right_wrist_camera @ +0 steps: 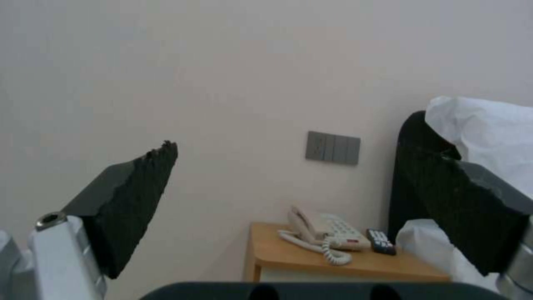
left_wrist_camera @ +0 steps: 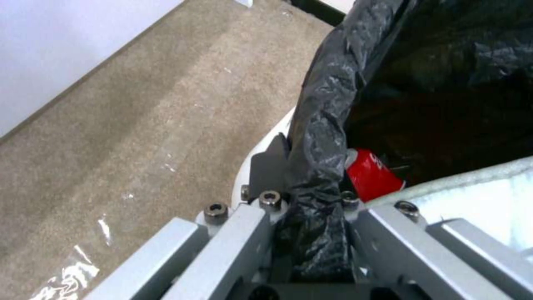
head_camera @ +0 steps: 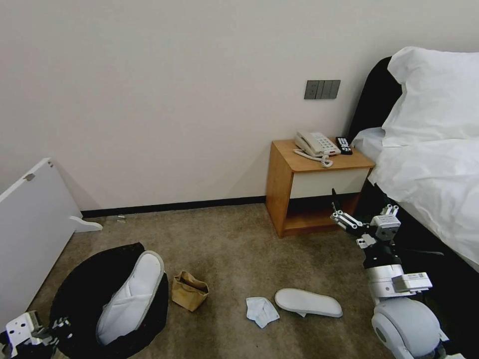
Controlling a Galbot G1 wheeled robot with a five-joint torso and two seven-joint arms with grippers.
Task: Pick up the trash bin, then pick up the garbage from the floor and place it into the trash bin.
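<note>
While the trash bin (head_camera: 80, 294) is gripped at its rim by the left gripper (left_wrist_camera: 311, 208), one slipper (head_camera: 308, 302), a tissue (head_camera: 261, 311) and a paper bag (head_camera: 189, 290) are left on the floor (head_camera: 229, 249), so the raised, wide-open right gripper (head_camera: 344, 212) probably has to be lowered next.

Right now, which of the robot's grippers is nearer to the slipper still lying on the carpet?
Right. The right gripper hangs open above and beyond the slipper; the left gripper is farther off, clamped on the trash bin rim.
</note>
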